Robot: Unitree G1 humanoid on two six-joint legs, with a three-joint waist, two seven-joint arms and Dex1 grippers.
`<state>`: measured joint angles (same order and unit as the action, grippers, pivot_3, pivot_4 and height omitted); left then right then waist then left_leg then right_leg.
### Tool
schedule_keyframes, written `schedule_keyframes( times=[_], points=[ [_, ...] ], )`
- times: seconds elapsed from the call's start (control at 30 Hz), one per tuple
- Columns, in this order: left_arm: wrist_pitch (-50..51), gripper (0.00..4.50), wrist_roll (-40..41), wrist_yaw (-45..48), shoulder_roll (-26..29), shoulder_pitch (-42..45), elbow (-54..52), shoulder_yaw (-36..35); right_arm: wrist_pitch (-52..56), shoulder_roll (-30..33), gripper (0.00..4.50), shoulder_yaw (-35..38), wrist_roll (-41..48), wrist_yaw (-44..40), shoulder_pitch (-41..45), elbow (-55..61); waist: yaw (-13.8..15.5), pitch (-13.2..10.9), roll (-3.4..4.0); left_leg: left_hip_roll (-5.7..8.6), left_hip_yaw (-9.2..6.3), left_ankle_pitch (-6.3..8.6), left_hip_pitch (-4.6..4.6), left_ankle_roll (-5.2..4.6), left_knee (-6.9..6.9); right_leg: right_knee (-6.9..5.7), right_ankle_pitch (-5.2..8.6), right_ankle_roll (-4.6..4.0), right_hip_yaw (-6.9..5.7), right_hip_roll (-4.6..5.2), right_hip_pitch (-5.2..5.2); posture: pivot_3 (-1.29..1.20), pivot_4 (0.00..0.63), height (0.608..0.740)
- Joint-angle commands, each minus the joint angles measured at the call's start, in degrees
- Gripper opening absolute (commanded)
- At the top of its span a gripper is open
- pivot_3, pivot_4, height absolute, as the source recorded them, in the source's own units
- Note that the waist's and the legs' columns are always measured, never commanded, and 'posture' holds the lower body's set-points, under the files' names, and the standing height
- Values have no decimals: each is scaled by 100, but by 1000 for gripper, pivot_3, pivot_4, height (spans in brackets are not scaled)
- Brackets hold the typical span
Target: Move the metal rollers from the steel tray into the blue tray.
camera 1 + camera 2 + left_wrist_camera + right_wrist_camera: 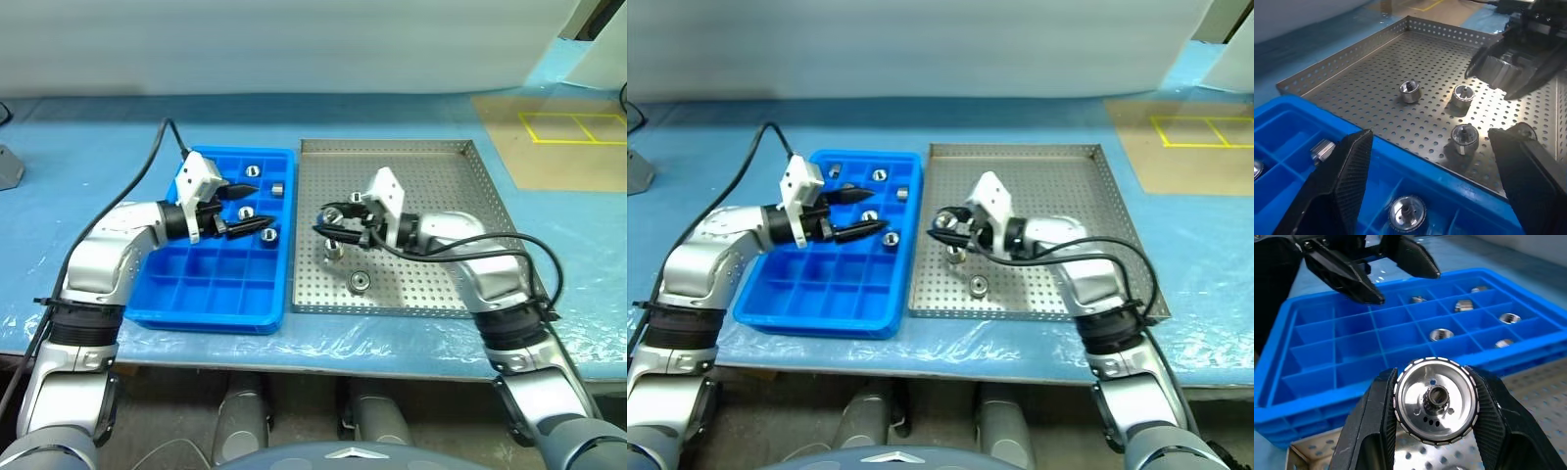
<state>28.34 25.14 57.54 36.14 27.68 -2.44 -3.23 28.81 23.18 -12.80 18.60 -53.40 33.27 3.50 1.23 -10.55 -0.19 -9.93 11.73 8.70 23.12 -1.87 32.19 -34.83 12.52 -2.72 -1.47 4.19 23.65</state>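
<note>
Two trays are sitting side by side: the big grey steel tray (446, 162) with its dotted floor, and the shiny blue tray (220, 279) at its 9 o'clock. Right gripper (1432, 418) is squeezing one round, shiny metal roller (1435, 400), flat face showing. Left gripper (248, 208) is hanging wide apart over the blue tray, nearer it. Several rollers (359, 282) are waiting on steel.

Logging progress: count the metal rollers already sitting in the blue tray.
6 metal rollers, all in compartments of the blue tray's far half. The left gripper may hide others.
</note>
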Motion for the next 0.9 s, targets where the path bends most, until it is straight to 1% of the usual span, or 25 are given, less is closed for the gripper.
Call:
schedule_keyframes(
  times=[0.03, 0.17, 0.27, 0.37, 0.43, 0.5, 0.67, 0.8, 0.87, 0.9],
  points=[
    [148, 3997, 171, -166, 213, -234, -514, -360, -95, -317, 1650, -343, 112, -325, 217, -12, 27, 0, 0, 0, 0, 0, 4, 1, -1, -3, 0, 0, -1, 0, 7, -25, 150, 740],
    [381, 3997, 304, -361, 348, -690, -1003, -563, 115, -677, 1650, -432, 241, -477, 340, -414, 147, 0, -1, -1, -1, -1, 9, 2, -3, -3, 0, 0, -2, 0, 13, 43, 150, 740],
    [625, 3997, 478, -526, 392, -977, -1381, -705, 157, -726, 1650, -574, 154, -602, 297, -535, 263, 0, -2, 0, -2, -1, 8, 3, -2, -4, 0, 0, -3, 2, 10, 89, 150, 740],
    [860, 3997, 634, -678, 404, -1404, -1899, -719, 571, -809, 1650, -657, 370, -685, 156, -413, 321, 0, -2, 0, -2, -2, 6, 5, -3, -5, 0, 0, -2, 2, 9, 121, 150, 740],
    [953, 3997, 710, -794, 391, -1584, -2115, -746, 741, -886, 1650, -732, 361, -638, 102, -451, 368, 0, -2, -1, -2, -3, 7, 6, -5, -4, 0, 1, -3, 2, 10, 139, 150, 740],
    [1057, 3997, 789, -918, 388, -1656, -2237, -798, 804, -966, 1650, -777, 307, -585, 79, -521, 429, 0, -2, -1, -4, -5, 5, 11, -7, -6, 0, 1, -3, 2, 12, 154, 150, 740],
    [1156, 3997, 890, -1037, 495, -1730, -2317, -899, 902, -1034, 1650, -874, 326, -675, 31, -432, 466, 0, -3, 0, -8, -13, -1, 23, -11, -12, 1, 2, -3, 1, 11, 169, 150, 740],
    [1174, 3997, 934, -1089, 505, -1707, -2327, -837, 880, -977, 1650, -1008, 224, -769, 16, -490, 470, 0, -3, 1, -9, -14, 0, 25, -13, -12, 1, 2, -3, 1, 11, 170, 150, 740],
    [1166, 3997, 941, -1126, 476, -1715, -2352, -784, 702, -928, 1650, -1038, 118, -764, 14, -537, 470, 0, -3, 1, -10, -15, 1, 26, -15, -12, 1, 2, -3, 1, 13, 166, 150, 740],
    [1158, 3997, 939, -1141, 465, -1721, -2360, -763, 575, -872, 2000, -1079, 40, -794, 6, -547, 469, 0, -3, 1, -10, -15, 1, 27, -16, -12, 1, 2, -3, 1, 13, 162, 150, 740]
  ],
)
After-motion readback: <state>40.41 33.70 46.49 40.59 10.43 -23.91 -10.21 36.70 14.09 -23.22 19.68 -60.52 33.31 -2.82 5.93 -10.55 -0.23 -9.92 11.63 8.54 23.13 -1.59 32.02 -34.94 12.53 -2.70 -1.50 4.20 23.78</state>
